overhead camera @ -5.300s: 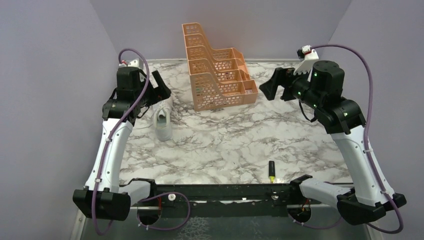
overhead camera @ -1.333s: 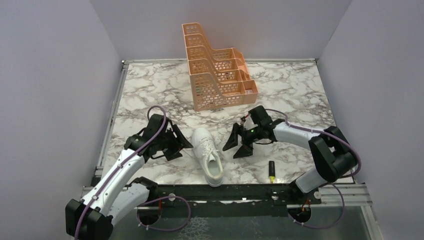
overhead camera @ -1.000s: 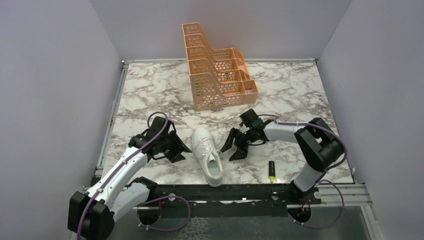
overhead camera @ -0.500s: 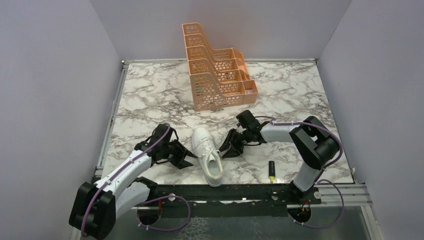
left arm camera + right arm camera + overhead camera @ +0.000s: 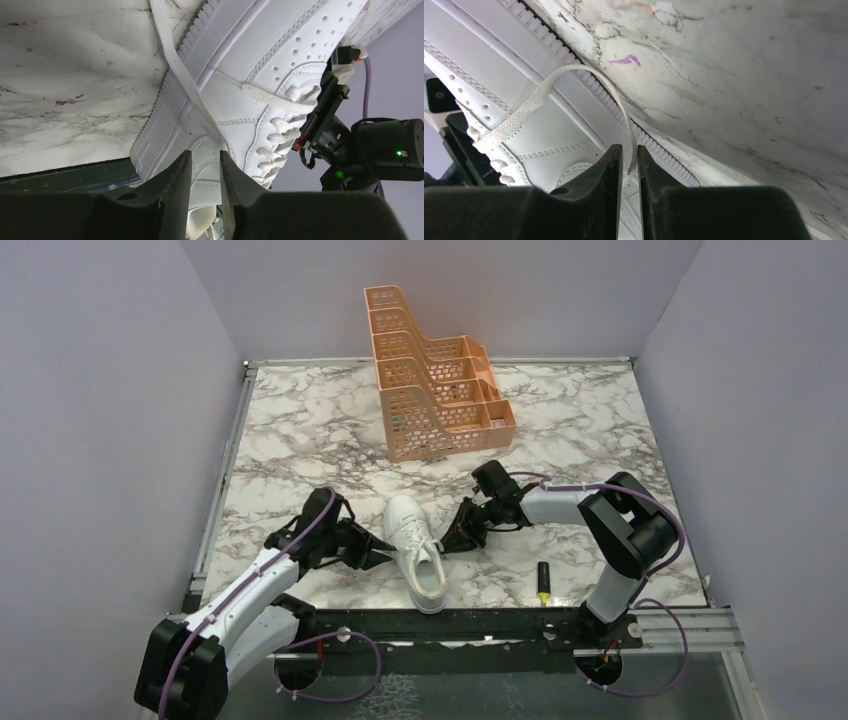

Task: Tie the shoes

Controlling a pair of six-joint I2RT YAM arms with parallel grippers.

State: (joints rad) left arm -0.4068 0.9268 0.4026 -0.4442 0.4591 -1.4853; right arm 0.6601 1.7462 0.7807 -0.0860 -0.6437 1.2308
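A white sneaker, the shoes (image 5: 415, 550), lies on the marble table near the front edge with its heel toward me. My left gripper (image 5: 375, 558) is low at the shoe's left side and my right gripper (image 5: 455, 540) at its right side. In the left wrist view the shoe (image 5: 280, 45) fills the frame. A flat lace (image 5: 185, 85) runs down its side to the tips of the left gripper (image 5: 206, 155), whose jaws stand a narrow gap apart with only the shoe's side showing between them. In the right wrist view the right gripper (image 5: 629, 150) is closing on the looping lace (image 5: 619, 105) beside the sole (image 5: 589, 80).
An orange tiered rack (image 5: 435, 390) stands at the back middle of the table (image 5: 600, 440). A yellow and black marker (image 5: 543, 583) lies near the front edge, right of the shoe. The black rail (image 5: 450, 623) with the arm bases runs just in front of the shoe.
Both grippers have come in close to the shoe's sides and narrowed their jaws. The right one is closing round the lace. The shoe has stayed in place over the last second.
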